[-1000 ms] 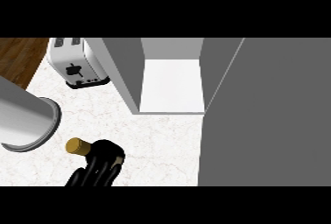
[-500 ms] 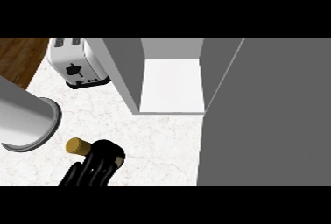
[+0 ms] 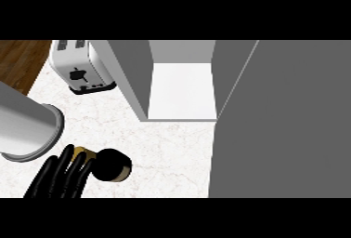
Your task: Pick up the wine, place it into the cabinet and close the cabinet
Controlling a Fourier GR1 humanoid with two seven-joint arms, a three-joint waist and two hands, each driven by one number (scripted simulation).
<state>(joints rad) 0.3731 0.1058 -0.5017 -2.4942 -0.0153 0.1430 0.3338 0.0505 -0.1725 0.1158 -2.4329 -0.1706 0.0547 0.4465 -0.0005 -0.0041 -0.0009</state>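
The wine (image 3: pixel 109 165) stands on the marble counter (image 3: pixel 165 139) in front of the open cabinet (image 3: pixel 182 90) — touching the left hand (image 3: pixel 61 174), whose straight fingers lie against its left side, gripping nothing

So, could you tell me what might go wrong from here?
1. The left hand touches the wine only from one side, fingers straight; the bottle may tip or slide off before it is held.
2. The cabinet opening is narrow between its walls, so the bottle might strike an edge going in.
3. The toaster stands close to the cabinet's left wall and might get knocked.
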